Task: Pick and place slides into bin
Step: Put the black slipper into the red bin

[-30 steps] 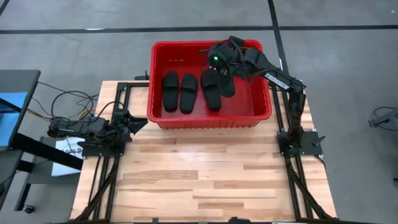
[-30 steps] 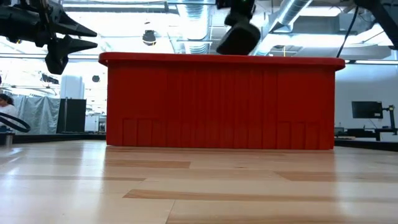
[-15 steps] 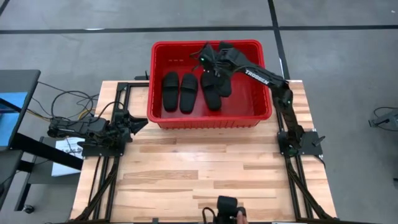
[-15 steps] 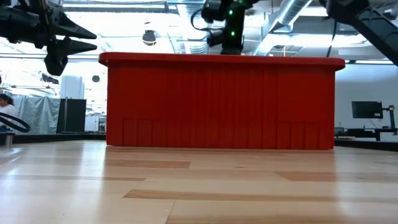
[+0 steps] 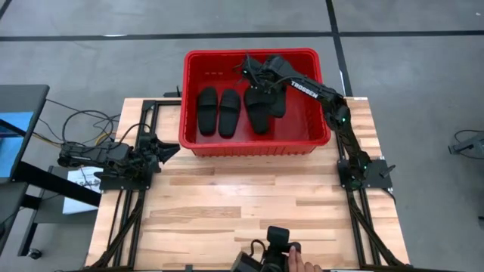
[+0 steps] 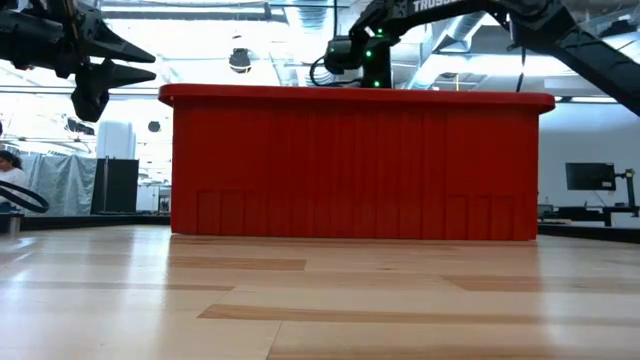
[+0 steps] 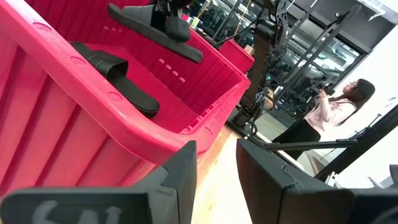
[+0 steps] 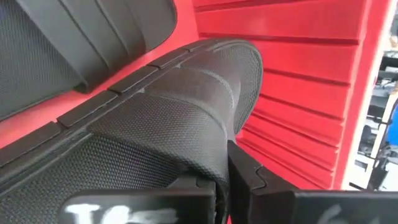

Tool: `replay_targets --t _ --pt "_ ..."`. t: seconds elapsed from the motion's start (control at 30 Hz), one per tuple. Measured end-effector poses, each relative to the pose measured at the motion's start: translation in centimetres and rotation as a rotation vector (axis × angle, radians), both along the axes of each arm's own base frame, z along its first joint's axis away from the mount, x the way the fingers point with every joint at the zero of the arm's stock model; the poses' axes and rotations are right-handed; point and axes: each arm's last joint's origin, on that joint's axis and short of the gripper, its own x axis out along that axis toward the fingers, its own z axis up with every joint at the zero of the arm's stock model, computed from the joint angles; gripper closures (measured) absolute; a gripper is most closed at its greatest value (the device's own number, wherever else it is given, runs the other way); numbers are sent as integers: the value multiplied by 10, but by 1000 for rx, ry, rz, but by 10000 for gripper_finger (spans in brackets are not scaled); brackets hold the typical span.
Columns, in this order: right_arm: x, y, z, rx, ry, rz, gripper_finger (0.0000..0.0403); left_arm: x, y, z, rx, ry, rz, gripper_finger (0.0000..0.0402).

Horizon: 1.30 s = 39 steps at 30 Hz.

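Four slides (image 5: 219, 112) in bin (image 5: 198, 143), fourth half-hidden under right pincer (image 5: 253, 73), clenched on its strap.

Two dark jointed arms, white TROSSEN lettering (right arm (image 5: 318, 91)), green light, black cables

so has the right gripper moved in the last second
Yes. In the low view the right gripper has lowered into the bin, ending above the slides while shut on a slide's strap.
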Motion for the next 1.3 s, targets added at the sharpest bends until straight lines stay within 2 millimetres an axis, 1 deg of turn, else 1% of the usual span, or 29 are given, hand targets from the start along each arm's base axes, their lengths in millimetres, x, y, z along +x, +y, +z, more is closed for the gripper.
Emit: replay_targets --t 0.17,0.6,0.77,0.93,1.13,1.2,1.3 --pt "0 -4 -5 5 3 -18 403 0 0 0 1 1 -1 299" --pt "-9 -12 -5 13 0 -74 403 0 0 0 1 1 -1 299" --pt "-8 -12 -5 11 -10 -76 403 0 0 0 1 1 -1 299" --pt "-7 -12 -6 38 -68 -107 403 0 0 0 1 1 -1 299" --pt "-8 -11 -6 48 -60 -112 403 0 0 0 1 1 0 299" --pt "-8 -10 -11 53 -45 -111 403 0 0 0 1 1 0 299" --pt "-10 -8 -23 90 20 -112 403 0 0 0 1 1 0 299"
